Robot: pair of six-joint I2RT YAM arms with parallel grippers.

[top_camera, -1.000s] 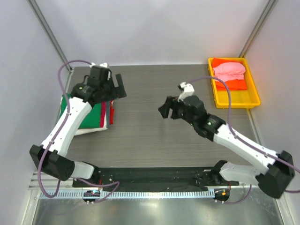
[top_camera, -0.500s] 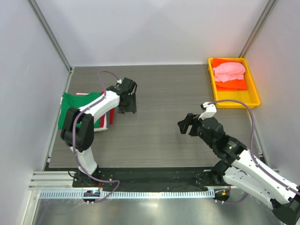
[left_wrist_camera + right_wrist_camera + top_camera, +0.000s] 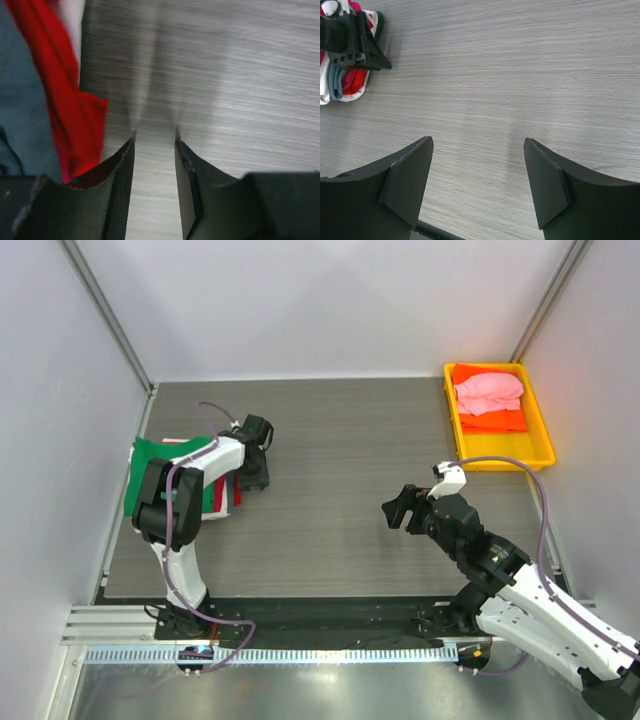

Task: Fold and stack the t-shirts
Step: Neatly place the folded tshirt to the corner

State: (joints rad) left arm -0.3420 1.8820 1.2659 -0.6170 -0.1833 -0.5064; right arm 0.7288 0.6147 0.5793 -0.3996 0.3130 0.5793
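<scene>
Leftmost, a folded stack of cloth t-shirts [image 3: 165, 468], bright green on top, lies on the grey wood-grain table [image 3: 340, 440]. Just beside it the left gripper [image 3: 155, 136] has its jaws narrowly apart, empty. The right gripper [image 3: 477, 145] gapes wide, empty. A crumpled pink shirt [image 3: 488, 392] lies on an orange shirt [image 3: 497, 422] in the yellow plastic tray [image 3: 500, 450].

**White shells, black joints, purple cables**

The left arm [image 3: 210, 455] and the right arm [image 3: 535, 605] pair white link shells with black joint housings. Behind each arm's jaws sits a small white camera block [image 3: 447, 473], and a thin purple cable [image 3: 541, 502] loops back from it. The fingers [image 3: 407, 175] are matt black wedges.
</scene>
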